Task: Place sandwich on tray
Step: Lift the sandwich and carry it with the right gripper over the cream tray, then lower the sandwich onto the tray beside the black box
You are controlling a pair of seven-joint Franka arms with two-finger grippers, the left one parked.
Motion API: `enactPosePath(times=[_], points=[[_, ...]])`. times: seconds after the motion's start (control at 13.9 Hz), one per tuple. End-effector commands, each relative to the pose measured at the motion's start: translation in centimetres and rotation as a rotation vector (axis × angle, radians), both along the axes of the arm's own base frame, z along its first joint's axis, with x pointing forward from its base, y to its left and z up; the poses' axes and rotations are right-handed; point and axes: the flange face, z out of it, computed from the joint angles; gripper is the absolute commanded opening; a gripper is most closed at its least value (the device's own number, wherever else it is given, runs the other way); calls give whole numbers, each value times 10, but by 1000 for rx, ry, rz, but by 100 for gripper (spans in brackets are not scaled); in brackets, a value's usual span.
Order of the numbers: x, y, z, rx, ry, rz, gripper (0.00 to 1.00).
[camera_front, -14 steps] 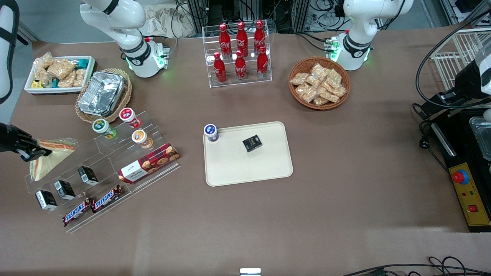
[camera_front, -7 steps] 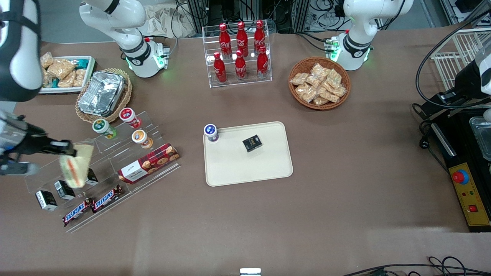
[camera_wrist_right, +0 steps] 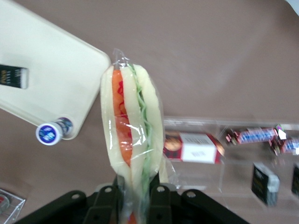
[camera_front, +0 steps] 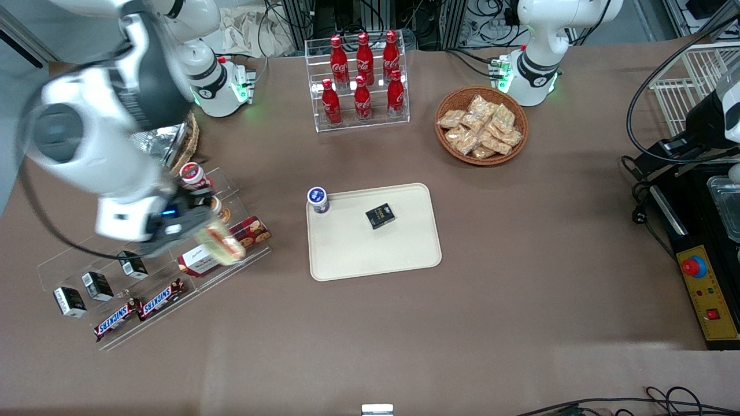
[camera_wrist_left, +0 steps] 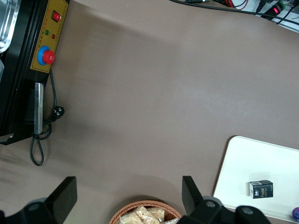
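Note:
My right gripper (camera_front: 193, 230) is shut on the sandwich (camera_front: 221, 244), a wrapped wedge of pale bread with orange-red and green filling. It hangs above the clear acrylic snack stand (camera_front: 254, 254), over the red cookie box (camera_front: 250, 230). In the right wrist view the sandwich (camera_wrist_right: 132, 135) stands between the two black fingers (camera_wrist_right: 108, 200), with the cream-beige tray (camera_wrist_right: 51, 88) to its left. In the front view the tray (camera_front: 370, 254) lies at the table's middle, toward the parked arm from the sandwich. It holds a small black box (camera_front: 380, 215) and a blue-lidded cup (camera_front: 318, 199) at one corner.
The stand carries small black boxes (camera_front: 95, 285), Snickers bars (camera_front: 139, 309) and lidded cups (camera_front: 193, 175). A foil container (camera_front: 167, 141) in a wicker mat, a rack of red cola bottles (camera_front: 361, 81) and a basket of snack packets (camera_front: 481, 126) stand farther from the camera.
My right gripper has lifted the sandwich off the end of the stand and swung it along the stand toward the tray. The arm now covers the white bin and part of the foil container.

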Motion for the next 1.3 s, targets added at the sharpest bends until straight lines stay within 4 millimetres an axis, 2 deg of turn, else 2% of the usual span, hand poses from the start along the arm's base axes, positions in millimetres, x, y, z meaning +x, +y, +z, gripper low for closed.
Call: enactPosePath(times=[0.0,0.14,0.22,0.36,0.5,0.58,0.72,0.94,1.08,1.22], points=[[2,64,-34,-10,-33,120,17],[-2,118,-72,-3,-75,199,15],[-6,137,-91,-6,-79,225,14],[-6,154,-131,-20,-61,248,14],[-11,176,-166,-24,-58,284,14],[-11,181,-181,-22,-60,290,14],[-22,204,-199,-17,-70,328,14],[-24,210,-212,-11,-76,290,15],[-28,223,-230,-3,-88,303,14],[-27,231,-239,-5,-86,306,15]])
